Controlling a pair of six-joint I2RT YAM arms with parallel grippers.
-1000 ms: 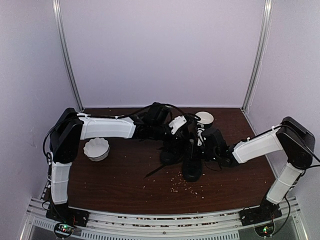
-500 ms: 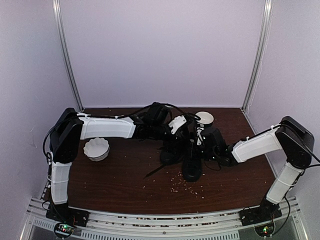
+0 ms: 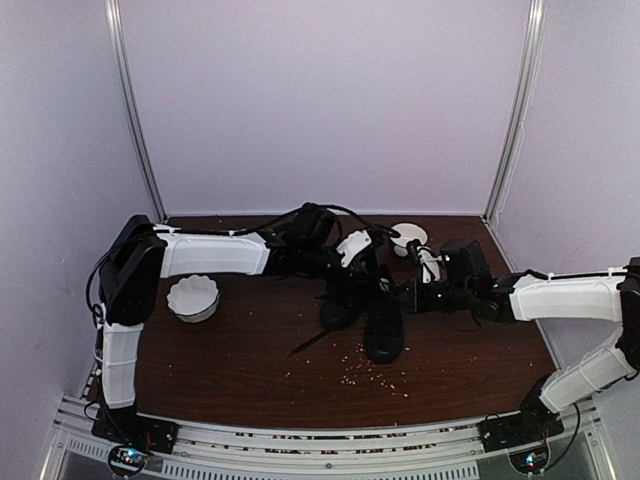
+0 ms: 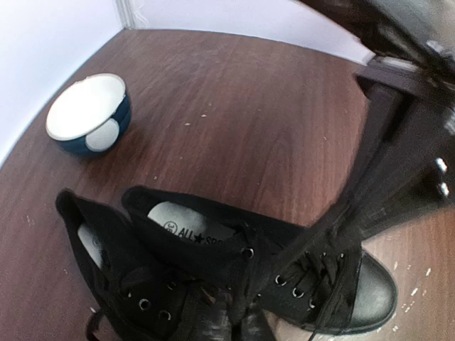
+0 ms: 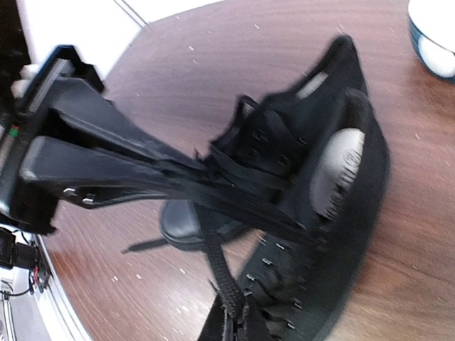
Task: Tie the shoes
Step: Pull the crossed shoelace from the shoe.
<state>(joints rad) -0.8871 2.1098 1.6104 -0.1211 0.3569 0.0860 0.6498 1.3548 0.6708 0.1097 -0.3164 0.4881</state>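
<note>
Top view: the right gripper (image 3: 408, 294) has moved slightly toward the table's right edge, still close to the shoes (image 3: 365, 318) at mid-table. Right wrist view: its jaws clamp a taut lace (image 5: 213, 263). Left wrist view: the left gripper (image 4: 236, 325) pinches lace too, so the knot is likely tightening.

Two black low-top shoes (image 3: 383, 328) upright, side by side, touching, toes toward the arm bases. Laces (image 5: 213, 264) untied, strands pulled taut into left gripper (image 4: 234, 325) and right gripper (image 5: 229, 321), both directly above.
</note>
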